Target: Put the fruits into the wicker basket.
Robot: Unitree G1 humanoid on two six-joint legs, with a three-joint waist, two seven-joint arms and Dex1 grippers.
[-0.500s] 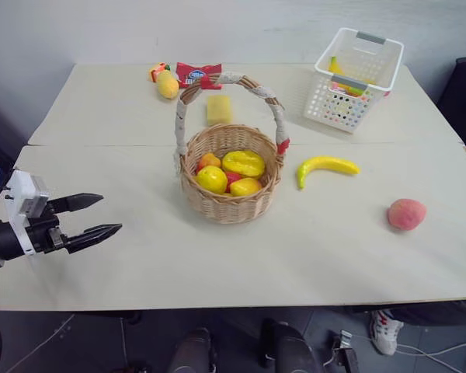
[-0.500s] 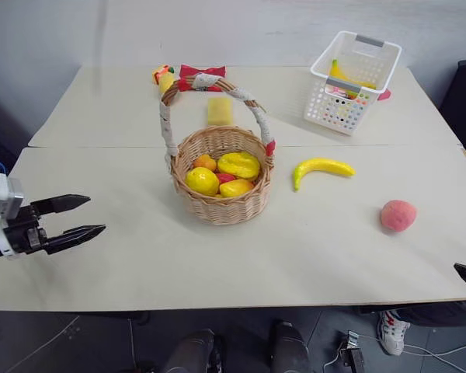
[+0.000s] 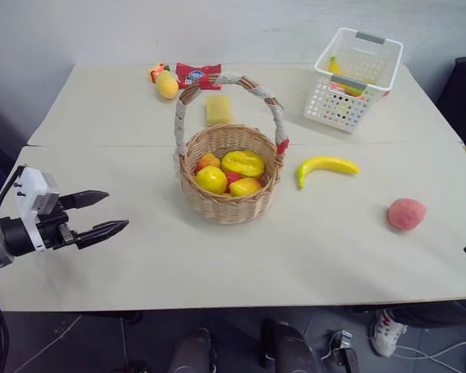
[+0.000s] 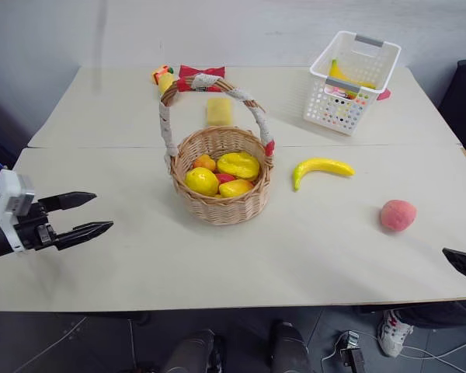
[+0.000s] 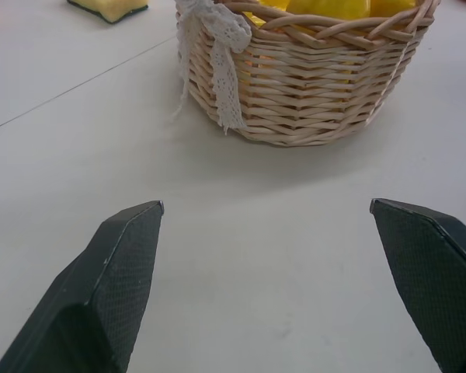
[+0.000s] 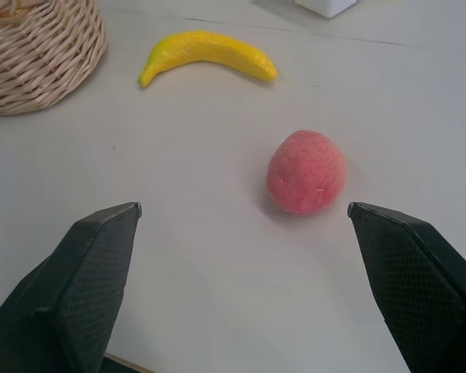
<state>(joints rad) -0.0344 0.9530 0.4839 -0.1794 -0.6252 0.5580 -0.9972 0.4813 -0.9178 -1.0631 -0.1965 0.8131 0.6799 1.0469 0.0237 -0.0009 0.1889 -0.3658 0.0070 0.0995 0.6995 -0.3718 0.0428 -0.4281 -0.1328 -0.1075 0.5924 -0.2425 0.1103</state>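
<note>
The pinkish-red peach (image 6: 306, 172) lies on the table (image 3: 334, 249) ahead of the right gripper (image 6: 245, 214), whose jaws gape empty. The glossy yellow banana (image 3: 326, 166) lies beyond, just right of the wicker basket (image 3: 230, 203). Bare tabletop surrounds both. The left gripper (image 3: 101, 211) hovers spread, empty, well left of the basket.

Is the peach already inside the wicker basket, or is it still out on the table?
Out. The peach lies on the bare table, apart from the wicker basket.
</note>
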